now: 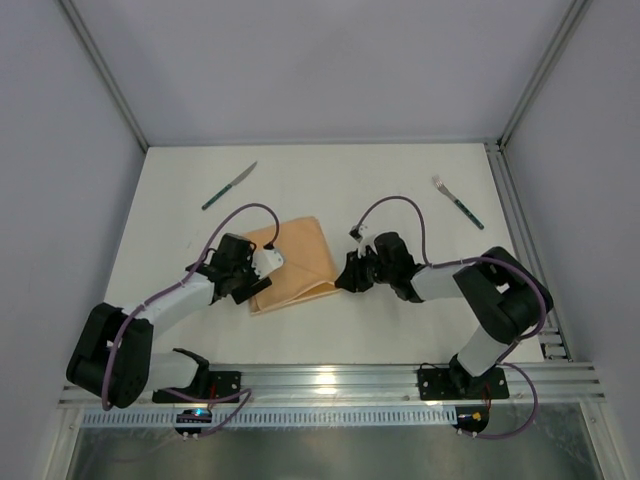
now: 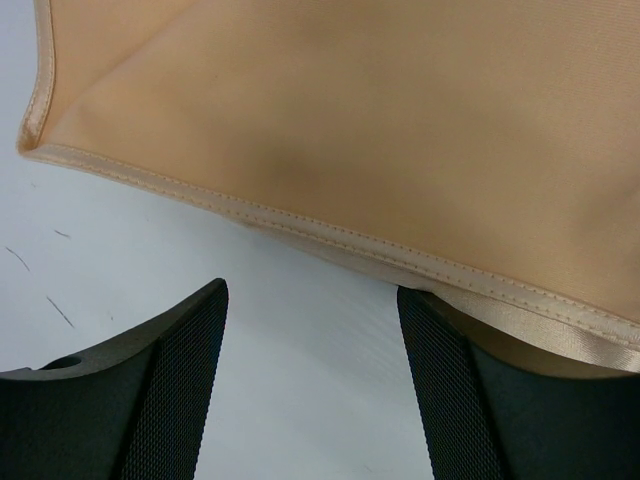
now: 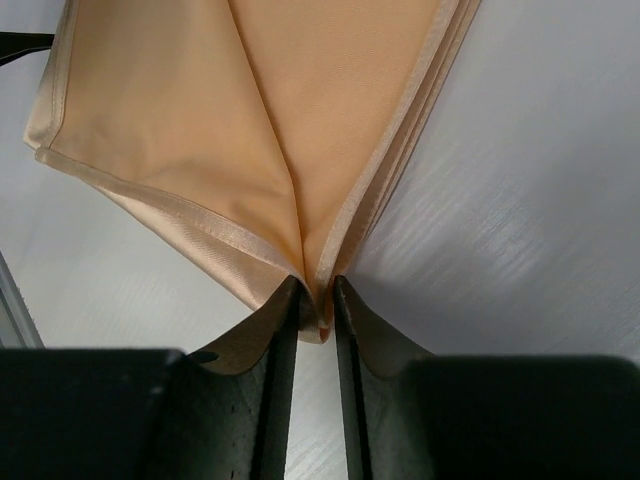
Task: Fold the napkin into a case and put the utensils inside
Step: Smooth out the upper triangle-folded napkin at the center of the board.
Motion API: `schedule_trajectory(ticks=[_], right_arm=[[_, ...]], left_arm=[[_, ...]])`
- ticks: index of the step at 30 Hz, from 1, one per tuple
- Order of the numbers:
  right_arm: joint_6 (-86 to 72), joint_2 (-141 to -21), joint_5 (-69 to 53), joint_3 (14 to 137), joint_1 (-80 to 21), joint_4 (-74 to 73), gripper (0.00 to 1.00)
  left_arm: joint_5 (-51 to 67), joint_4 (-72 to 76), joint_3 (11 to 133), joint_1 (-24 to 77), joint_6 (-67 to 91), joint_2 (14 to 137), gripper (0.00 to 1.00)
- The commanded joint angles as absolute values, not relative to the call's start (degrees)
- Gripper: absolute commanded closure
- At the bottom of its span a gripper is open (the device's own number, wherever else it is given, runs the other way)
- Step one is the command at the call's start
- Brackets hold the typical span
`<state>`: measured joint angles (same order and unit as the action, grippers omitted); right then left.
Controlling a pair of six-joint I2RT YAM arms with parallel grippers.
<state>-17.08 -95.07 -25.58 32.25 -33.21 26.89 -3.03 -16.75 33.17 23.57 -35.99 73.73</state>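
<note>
At far left on the white table (image 1: 400, 180), a green-handled knife (image 1: 230, 186), well apart from the cloth. Next, the left gripper (image 2: 312, 292), fingers spread wide over the bare tabletop at the near-left hem of the folded peach-orange napkin (image 1: 300, 258), one finger seemingly just under that hem but gripping nothing. At centre, the napkin in several flat layers between the two arms, its right near corner pinched tight in the closed right gripper (image 3: 315, 290); farther right and toward the back, a green-handled fork (image 1: 457, 201), alone near the table's right edge.
</note>
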Motion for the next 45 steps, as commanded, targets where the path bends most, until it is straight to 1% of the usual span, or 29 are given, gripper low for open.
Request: schedule_trajectory(ticks=[1,3,4,5,7,11,12,13,14,17,20,26,30,33,37,39,41,42,45], right_arm=[[-16.26,-93.52,-24.08,29.89,-33.75,26.89,0.76],[-16.26,-93.25,-24.69,30.14,-34.27,26.63,0.75],[-16.09,-93.16,-25.48,30.23,-34.63,26.2,0.67],[-15.74,-92.9,-25.49,30.76,-35.06,24.97,0.62],[-14.77,-92.03,-24.53,31.29,-36.2,23.56,0.58],[-14.33,-90.27,-22.94,30.68,-36.47,22.15,0.58],[-14.24,-90.09,-22.77,30.59,-36.56,21.97,0.58],[-13.8,-89.91,-22.68,30.67,-36.48,21.71,0.58],[-13.8,-89.91,-22.5,30.67,-36.56,21.27,0.57],[-13.27,-90.7,-22.5,31.37,-36.56,20.48,0.57],[-12.92,-91.67,-22.76,32.25,-36.47,19.6,0.57],[-12.48,-92.46,-22.33,33.13,-36.56,19.16,0.58],[-11.43,-92.72,-21.88,33.57,-36.47,18.2,0.58],[-11.16,-93.16,-21.71,34.01,-36.47,17.49,0.59],[-10.55,-93.16,-21.45,34.28,-36.48,17.32,0.59],[-10.46,-93.16,-21.45,34.54,-36.56,17.14,0.59],[-10.46,-93.08,-21.53,34.45,-36.48,16.96,0.59],[-10.37,-92.99,-21.53,34.45,-36.47,16.88,0.59],[-10.2,-92.81,-21.53,34.54,-36.47,16.87,0.59]], left_arm=[[-2.82,-16.79,32.7,23.82,-35.95,73.05,0.3],[-1.15,-18.44,32.96,23.82,-37.0,71.55,0.3],[-0.19,-18.98,33.05,23.82,-37.26,69.11,0.3],[2.7,-19.51,33.22,23.82,-38.05,67.34,0.3],[7.35,-22.22,33.92,23.82,-38.76,62.78,0.3],[15.1,-29.78,35.42,24.34,-42.79,55.65,0.26],[15.73,-31.36,34.98,24.78,-46.37,54.59,0.25],[15.21,-33.9,34.55,25.39,-48.15,53.88,0.23],[12.77,-34.45,33.93,27.31,-49.64,53.88,0.15],[8.02,-35.24,29.63,32.33,-56.84,54.49,0.11],[7.21,-35.33,26.28,33.75,-63.97,52.92,0.1],[9.93,-31.82,25.84,35.33,-66.08,54.84,0.1],[5.89,-33.13,23.56,35.42,-69.43,56.6,0.14],[7.55,-34.63,23.55,35.42,-69.26,56.16,0.16],[12.37,-28.66,24.25,35.33,-61.19,56.16,0.18],[15.54,-28.65,26.53,35.42,-56.53,55.9,0.2],[19.4,-30.23,28.12,35.42,-55.11,56.07,0.26],[19.6,-31.1,28.91,35.42,-54.5,56.25,0.34],[15.83,-30.67,28.83,35.42,-54.75,58.44,0.46]])
